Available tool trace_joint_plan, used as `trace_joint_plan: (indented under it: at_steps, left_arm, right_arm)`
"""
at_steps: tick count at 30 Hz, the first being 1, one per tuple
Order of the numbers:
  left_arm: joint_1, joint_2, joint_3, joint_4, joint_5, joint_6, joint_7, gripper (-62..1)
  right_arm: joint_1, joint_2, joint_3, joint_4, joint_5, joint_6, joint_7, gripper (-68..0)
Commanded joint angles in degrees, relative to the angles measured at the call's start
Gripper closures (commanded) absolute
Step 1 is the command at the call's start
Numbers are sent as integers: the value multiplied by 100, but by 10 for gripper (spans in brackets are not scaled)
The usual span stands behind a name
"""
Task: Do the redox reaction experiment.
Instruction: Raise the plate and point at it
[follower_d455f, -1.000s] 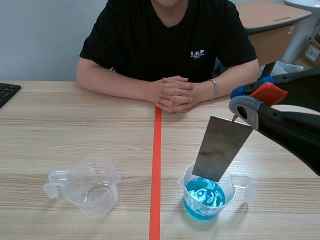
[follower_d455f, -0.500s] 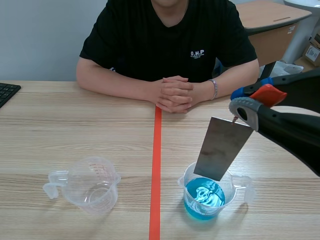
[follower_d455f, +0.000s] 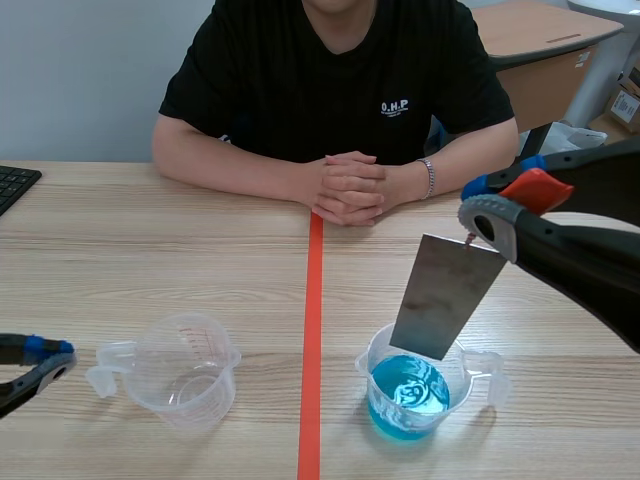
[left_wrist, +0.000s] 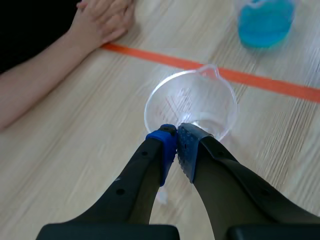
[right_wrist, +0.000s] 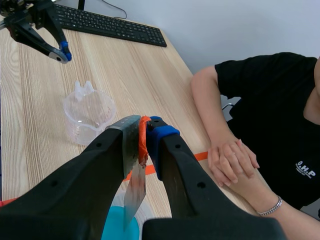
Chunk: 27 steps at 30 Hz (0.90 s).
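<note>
My right gripper (follower_d455f: 487, 205) is raised over the right half of the table, shut on a red clip that holds a grey metal plate (follower_d455f: 445, 295) by its top edge. The plate hangs tilted, its lower corner just above a clear beaker of blue liquid (follower_d455f: 408, 395). From the right wrist the plate (right_wrist: 132, 170) runs down between the fingers toward the blue liquid (right_wrist: 120, 227). An empty clear beaker (follower_d455f: 185, 368) stands left of the red tape line. My left gripper (follower_d455f: 45, 372) sits low at the left, shut on nothing, just short of the empty beaker's (left_wrist: 190, 105) handle.
A person sits across the table with clasped hands (follower_d455f: 348, 187) resting near the far end of the tape line. A black keyboard (follower_d455f: 15, 183) lies at the far left edge. The blue beaker (left_wrist: 265, 20) is well beyond the left gripper.
My left gripper has come into the scene view at the lower left, next to the empty beaker. The right gripper and plate have hardly moved; the blue liquid keeps swirling.
</note>
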Motion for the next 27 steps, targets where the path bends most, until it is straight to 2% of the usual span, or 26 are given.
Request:
trace_joint_plan:
  at_steps: [1,7,15,20,27]
  left_arm:
    - [-199,66,203,83,-37,-31,-142,-49]
    - [-1416,227,1276,76,-35,-227,-2,-49]
    - [-2973,1019,2695,72,-35,-273,765,-49]
    - [-3565,1552,3198,70,-35,-273,1283,-49]
    - [-4105,2177,3582,-181,-35,-310,1694,-49]
  right_arm:
    - [4,74,17,39,111,33,59,-17]
    - [4,74,17,39,111,33,59,-17]
    - [4,74,55,39,146,33,57,-17]
    - [4,74,131,39,247,33,39,-17]
    - [4,74,151,39,245,33,39,-17]
